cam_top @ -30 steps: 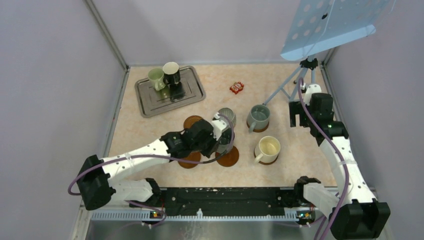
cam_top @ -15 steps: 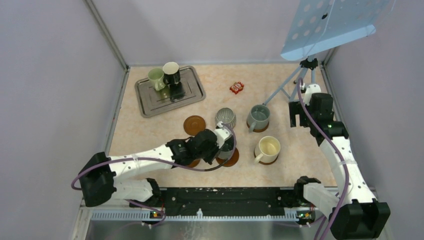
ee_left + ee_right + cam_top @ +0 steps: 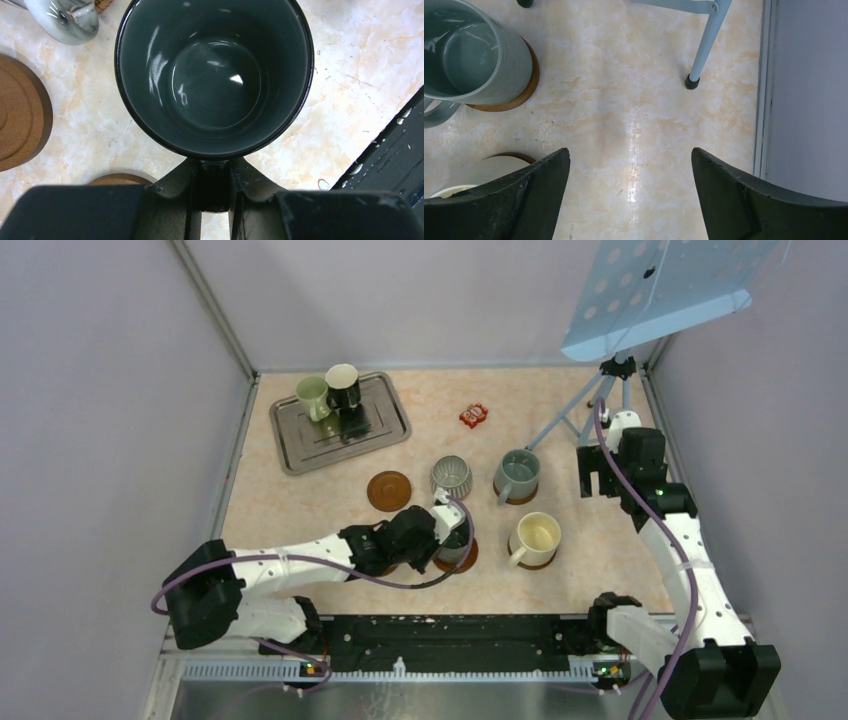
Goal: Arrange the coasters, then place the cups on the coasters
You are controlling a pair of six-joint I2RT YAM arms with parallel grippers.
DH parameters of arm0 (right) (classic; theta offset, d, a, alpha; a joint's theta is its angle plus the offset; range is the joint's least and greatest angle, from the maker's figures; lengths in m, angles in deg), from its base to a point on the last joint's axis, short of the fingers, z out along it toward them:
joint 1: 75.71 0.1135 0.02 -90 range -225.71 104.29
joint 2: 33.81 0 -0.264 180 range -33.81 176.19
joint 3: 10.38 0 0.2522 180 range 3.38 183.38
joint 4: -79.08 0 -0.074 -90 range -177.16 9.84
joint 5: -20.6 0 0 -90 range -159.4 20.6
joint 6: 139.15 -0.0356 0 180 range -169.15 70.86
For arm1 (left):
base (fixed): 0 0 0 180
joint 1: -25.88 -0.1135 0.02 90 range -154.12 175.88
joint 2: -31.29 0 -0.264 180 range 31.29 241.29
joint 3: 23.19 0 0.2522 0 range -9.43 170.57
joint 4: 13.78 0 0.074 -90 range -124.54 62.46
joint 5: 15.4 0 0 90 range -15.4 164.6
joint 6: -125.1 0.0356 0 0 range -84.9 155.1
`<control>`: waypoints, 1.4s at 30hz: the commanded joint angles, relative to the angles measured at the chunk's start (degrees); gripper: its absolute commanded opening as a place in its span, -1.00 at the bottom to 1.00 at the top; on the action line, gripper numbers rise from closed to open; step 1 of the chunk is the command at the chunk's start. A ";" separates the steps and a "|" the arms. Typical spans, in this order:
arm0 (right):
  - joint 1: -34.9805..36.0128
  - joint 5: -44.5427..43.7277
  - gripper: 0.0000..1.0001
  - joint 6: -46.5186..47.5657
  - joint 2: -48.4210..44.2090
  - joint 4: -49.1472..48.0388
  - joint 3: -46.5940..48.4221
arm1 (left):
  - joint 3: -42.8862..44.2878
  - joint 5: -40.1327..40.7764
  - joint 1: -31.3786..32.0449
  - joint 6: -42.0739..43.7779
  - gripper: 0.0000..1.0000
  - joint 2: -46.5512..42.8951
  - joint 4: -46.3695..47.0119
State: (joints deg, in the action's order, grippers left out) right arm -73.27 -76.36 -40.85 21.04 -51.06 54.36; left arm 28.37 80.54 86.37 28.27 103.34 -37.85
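"Where is the dark grey-green ceramic mug (image 3: 215, 75) sitting?"

"It's hanging upright over a dark brown round wooden coaster (image 3: 463, 560) in the near middle of the table. I can't tell whether it's touching. The left gripper (image 3: 215, 172) is clenching the mug's left side."

"And around it?"

"A cream mug (image 3: 536, 535) is standing on a second coaster (image 3: 538, 563) just right. Farther off, a grey-blue mug (image 3: 517, 476) is resting on a third coaster (image 3: 526, 85), with a ribbed grey mug (image 3: 451, 476) and a bare coaster (image 3: 388, 490) lying leftward."

"The other arm?"

"The right gripper (image 3: 629, 152) is hovering far right, spread wide, grasping nothing. A pale green mug (image 3: 312, 396) and a black mug (image 3: 343, 387) are sitting on the rectangular metal tray (image 3: 300, 445), far left."
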 commanded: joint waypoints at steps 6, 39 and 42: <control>-0.28 -0.08 0.79 -0.61 -1.19 -0.41 0.00 | 0.73 -1.61 0.96 0.34 -1.00 0.48 6.95; -0.32 1.40 0.80 -0.80 -1.19 -2.60 -1.74 | 11.82 -10.26 -9.28 16.90 0.38 -6.46 -17.37; -0.33 1.60 0.80 -1.02 -1.01 -3.07 -1.98 | 12.27 -9.40 -12.35 19.49 0.13 -3.89 -17.17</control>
State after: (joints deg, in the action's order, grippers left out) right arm -73.27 -75.47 -41.24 20.93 -51.70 52.53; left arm 39.04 72.60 77.67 42.11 96.26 -51.84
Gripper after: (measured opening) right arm 0.899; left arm 0.635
